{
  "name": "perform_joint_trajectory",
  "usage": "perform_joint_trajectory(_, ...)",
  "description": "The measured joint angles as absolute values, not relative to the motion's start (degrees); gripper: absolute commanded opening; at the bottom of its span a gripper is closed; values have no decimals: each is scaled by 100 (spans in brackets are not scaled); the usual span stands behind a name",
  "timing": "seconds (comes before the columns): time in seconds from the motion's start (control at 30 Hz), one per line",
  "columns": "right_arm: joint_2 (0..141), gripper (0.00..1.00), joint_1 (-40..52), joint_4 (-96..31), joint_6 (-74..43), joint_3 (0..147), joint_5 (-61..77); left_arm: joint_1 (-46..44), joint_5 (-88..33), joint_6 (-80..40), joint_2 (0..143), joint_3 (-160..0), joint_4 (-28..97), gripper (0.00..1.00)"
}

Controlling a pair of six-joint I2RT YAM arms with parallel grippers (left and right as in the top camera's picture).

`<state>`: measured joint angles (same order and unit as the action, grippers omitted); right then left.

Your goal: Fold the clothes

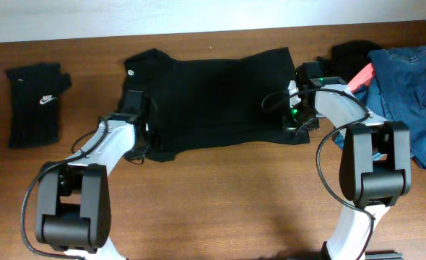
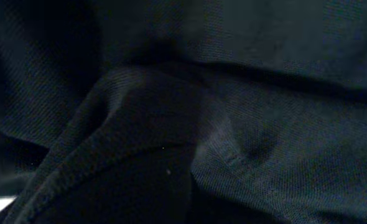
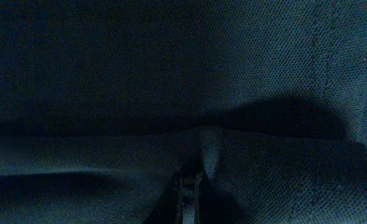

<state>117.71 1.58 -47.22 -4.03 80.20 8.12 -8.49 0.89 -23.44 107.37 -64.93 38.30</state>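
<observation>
The shirt (image 1: 213,97) is plain black, with a small white round logo (image 1: 132,72) near one corner; close up, its cloth (image 2: 270,93) shows a fine, even, blue-black weave and a thin line of stitching (image 3: 312,56). The folded garment (image 1: 35,101) on the left is black with a white swoosh (image 1: 48,100). The denim (image 1: 408,79) is mottled mid-blue, and the piece (image 1: 362,75) beside it is coral-pink. The table (image 1: 220,209) is reddish-brown wood grain. The left arm (image 1: 101,148) and right arm (image 1: 343,108) are white with black joints, and a small light (image 1: 294,112) glows green
</observation>
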Motion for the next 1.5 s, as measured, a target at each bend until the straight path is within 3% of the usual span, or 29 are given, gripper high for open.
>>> perform_joint_trajectory(0.57,11456,4,185,-4582,-429,7428,980,-633,69,-2355,10737,-6536,4355,0)
perform_joint_trajectory(1.13,11413,4,1157,-5253,-969,7373,607,-596,156,-2333,10678,-6453,5354,0)
perform_joint_trajectory(1.5,11340,4,1127,-5264,-1070,7293,569,-596,156,-2335,9487,-6320,5172,0)
